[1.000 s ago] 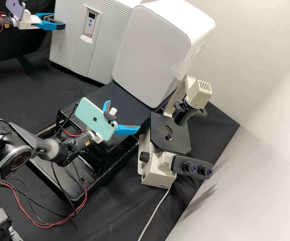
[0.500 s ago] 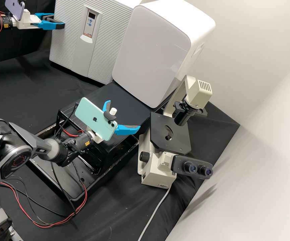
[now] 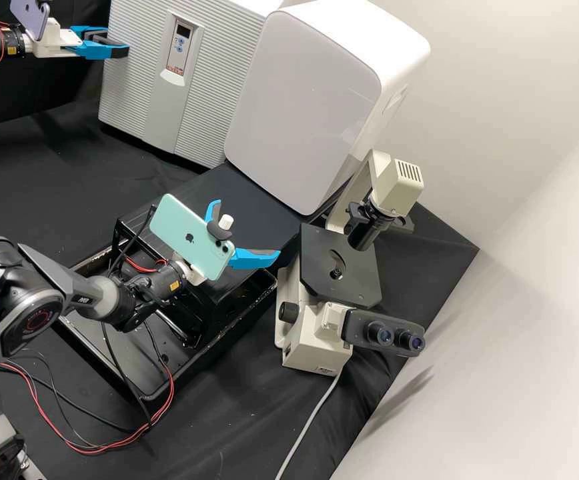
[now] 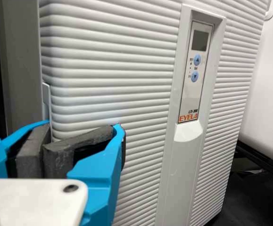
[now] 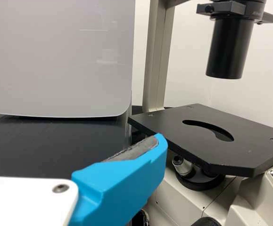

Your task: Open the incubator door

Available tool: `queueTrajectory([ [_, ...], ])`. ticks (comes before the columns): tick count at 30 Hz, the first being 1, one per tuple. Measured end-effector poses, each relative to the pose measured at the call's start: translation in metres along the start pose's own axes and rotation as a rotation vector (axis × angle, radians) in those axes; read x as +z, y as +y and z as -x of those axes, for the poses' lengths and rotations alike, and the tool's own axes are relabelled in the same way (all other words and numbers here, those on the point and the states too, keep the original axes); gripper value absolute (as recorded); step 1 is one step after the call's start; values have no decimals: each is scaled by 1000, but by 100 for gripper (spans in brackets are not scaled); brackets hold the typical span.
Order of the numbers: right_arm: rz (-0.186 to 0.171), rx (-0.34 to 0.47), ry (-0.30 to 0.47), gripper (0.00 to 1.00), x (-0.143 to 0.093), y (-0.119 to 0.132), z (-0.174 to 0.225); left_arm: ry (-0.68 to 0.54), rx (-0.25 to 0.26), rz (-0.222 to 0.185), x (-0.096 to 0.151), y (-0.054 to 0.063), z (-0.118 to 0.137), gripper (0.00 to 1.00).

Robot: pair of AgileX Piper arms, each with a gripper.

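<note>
The incubator (image 3: 143, 80), pale grey with a ribbed front, stands at the back left. At its left edge is my left gripper (image 3: 117, 41). In the left wrist view, a thin upright handle strip (image 4: 46, 99) runs down the door's (image 4: 117, 94) edge between the dark pads of my left gripper (image 4: 49, 136), which is shut on it; its lower part is hidden. The door looks closed. My right gripper (image 3: 248, 227) stands open and holds nothing, well away from the incubator. The right wrist view has one blue finger of the right gripper (image 5: 119, 183).
A white rounded appliance (image 3: 303, 113) stands to the right of the incubator. A microscope (image 3: 313, 327) is right of my right gripper, its black stage (image 3: 339, 287) close to the fingertips. A black stand (image 3: 229, 193) lies beneath that gripper.
My left gripper has shifted very slightly left at the incubator's edge. The right arm has stayed still.
</note>
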Motion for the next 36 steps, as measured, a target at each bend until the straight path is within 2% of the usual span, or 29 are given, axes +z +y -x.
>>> queueTrajectory([
  [16,0,0,0,100,0,0,0,-2,-2,3,0,0,2,0],
  [36,0,0,0,100,0,0,0,-26,-20,-1,10,-1,19,0],
])
